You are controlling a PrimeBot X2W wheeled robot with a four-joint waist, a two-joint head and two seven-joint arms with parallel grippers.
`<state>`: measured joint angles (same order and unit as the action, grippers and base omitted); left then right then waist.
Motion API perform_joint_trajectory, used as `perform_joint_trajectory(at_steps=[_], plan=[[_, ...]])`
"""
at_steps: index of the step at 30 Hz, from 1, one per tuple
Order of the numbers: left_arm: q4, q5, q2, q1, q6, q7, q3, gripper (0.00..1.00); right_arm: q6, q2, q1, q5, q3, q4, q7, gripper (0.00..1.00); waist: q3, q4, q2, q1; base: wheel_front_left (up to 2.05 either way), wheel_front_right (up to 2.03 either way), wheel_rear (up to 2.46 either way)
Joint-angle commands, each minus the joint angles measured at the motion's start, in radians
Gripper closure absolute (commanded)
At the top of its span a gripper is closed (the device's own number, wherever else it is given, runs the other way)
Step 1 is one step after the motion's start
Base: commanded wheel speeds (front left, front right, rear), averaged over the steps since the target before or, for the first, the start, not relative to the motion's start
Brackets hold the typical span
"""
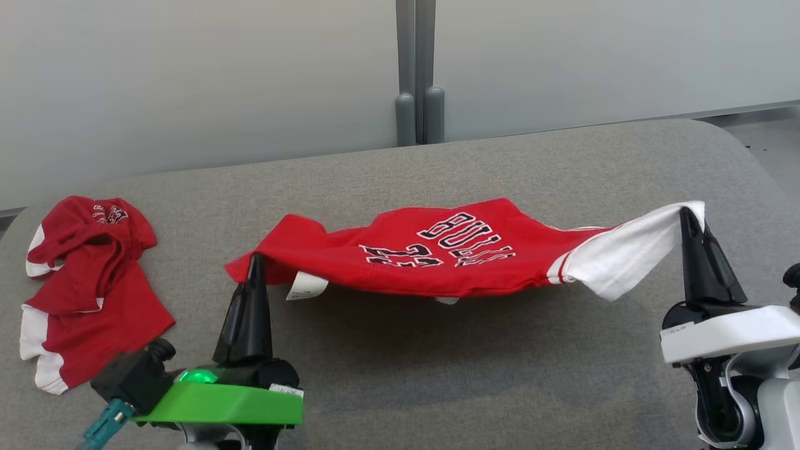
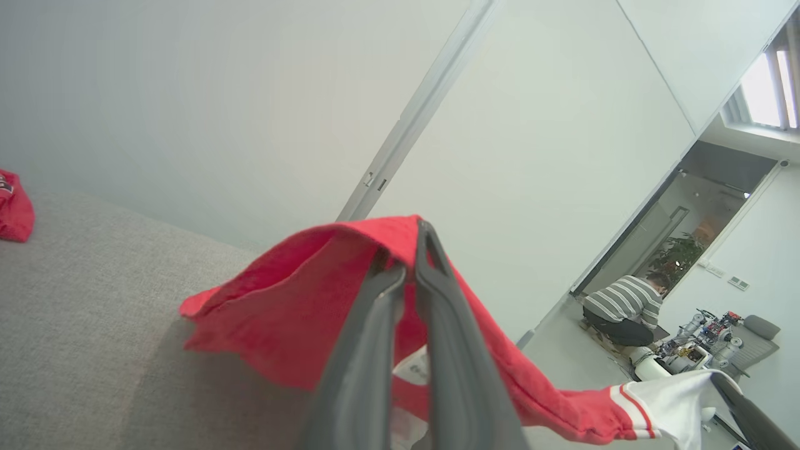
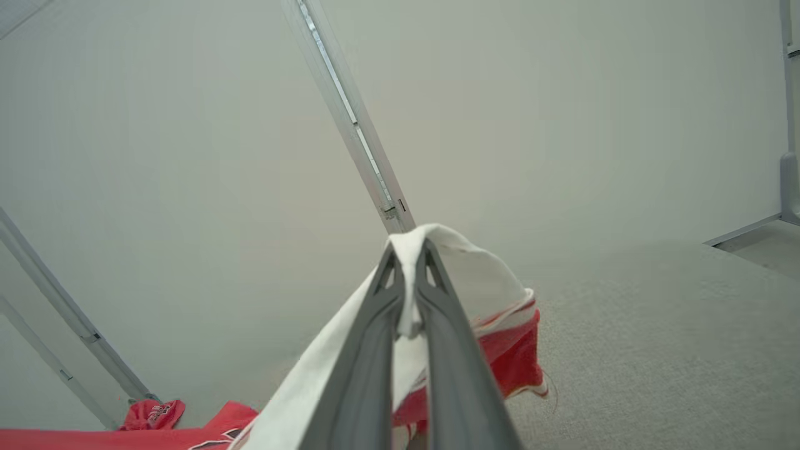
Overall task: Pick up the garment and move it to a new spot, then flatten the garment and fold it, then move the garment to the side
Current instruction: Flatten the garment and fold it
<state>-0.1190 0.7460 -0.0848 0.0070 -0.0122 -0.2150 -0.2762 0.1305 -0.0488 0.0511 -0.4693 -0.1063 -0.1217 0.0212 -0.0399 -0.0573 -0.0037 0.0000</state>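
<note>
Red garment (image 1: 437,250), clamped at its red end in the left claw (image 1: 256,257) and at its white end in the right claw (image 1: 686,212), hangs stretched above the middle of the table (image 1: 500,375): lifted, I judge, with flattening, folding and moving aside left.

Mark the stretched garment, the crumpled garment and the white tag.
stretched garment (image 1: 406,278), head view, red middle panel.
crumpled garment (image 1: 100,325), head view, lower red part.
white tag (image 1: 306,285), head view, tag's centre.
</note>
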Motion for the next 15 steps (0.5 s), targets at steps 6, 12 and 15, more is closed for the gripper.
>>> perform_joint_trajectory(at_steps=[6,12,15], plan=[[-0.141,-0.028,-0.027,-0.007,-0.03,0.024,0.005,1.0,0.0,-0.003,0.001,-0.059,-0.017,-0.126,-0.019,1.0,-0.001,-0.005,0.0037,0.0,0.0,0.0,0.0],[-0.274,-0.045,-0.054,-0.032,-0.058,0.054,0.019,1.0,0.0,-0.003,0.006,-0.104,-0.041,-0.261,-0.044,1.0,0.005,-0.009,0.0037,0.0,0.0,0.0,0.0],[-0.322,-0.05,-0.069,-0.055,-0.065,0.074,0.029,1.0,0.0,-0.003,0.02,-0.119,-0.057,-0.319,-0.053,1.0,0.013,-0.009,0.0037,0.0,0.0,0.0,0.0]])
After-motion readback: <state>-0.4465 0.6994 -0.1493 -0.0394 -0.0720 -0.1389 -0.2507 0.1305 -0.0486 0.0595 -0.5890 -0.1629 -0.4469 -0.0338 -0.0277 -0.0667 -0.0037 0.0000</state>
